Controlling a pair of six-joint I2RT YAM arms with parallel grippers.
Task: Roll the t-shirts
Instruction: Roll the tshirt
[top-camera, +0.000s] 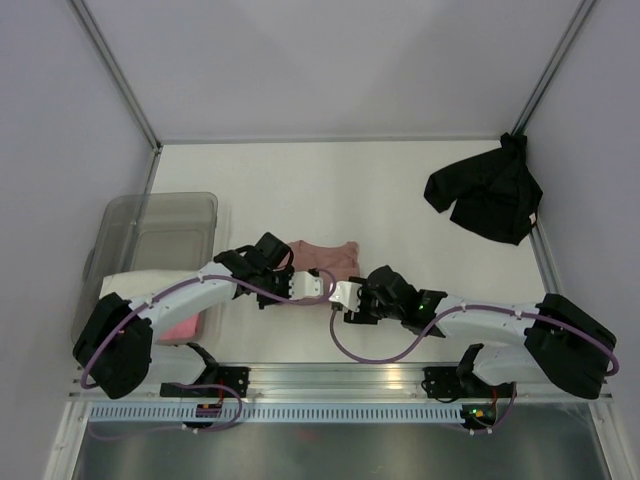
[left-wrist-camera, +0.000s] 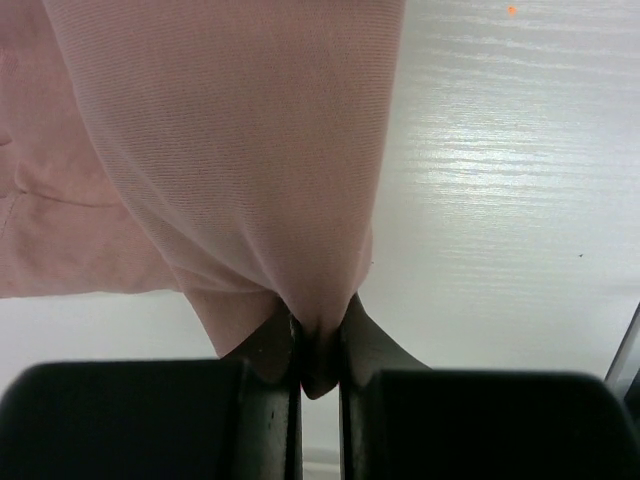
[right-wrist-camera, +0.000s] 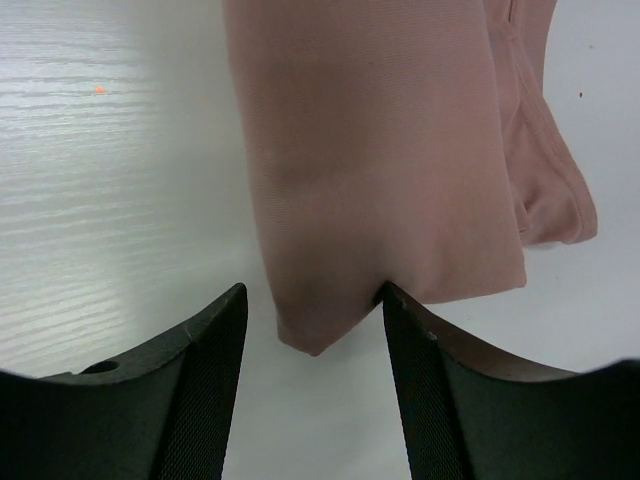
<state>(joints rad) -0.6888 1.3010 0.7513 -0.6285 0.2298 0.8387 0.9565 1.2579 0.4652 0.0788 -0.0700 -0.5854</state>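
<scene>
The salmon-pink t-shirt (top-camera: 325, 256) lies folded into a broad, roughly square piece at the middle of the bench (top-camera: 300, 180), just beyond the two wrists, which meet almost nose to nose at its near edge. The left claw (left-wrist-camera: 320, 332) is shut tight on a pinch of that near edge; in its wrist view the cloth gathers into a point between the closed jaws and fans out away from them. The right claw (right-wrist-camera: 312, 295) stands wide open and holds nothing. The folded corner of the shirt pokes into the gap between its jaws, and the cloth appears to brush the inner face of one finger.

The black t-shirt (top-camera: 487, 200) sits crumpled at the far right, well apart. A translucent grey bin (top-camera: 160, 225) stands at the left.

The main risk, as I judge it, is the one-sided hold. If the left claw pulls or turns alone, the shirt will likely skew, the fold will slacken, and any roll will come out loose or cone-shaped. The open right finger could also snag the cloth and drag the corner open when it moves. The claws are close enough together to knock each other.
</scene>
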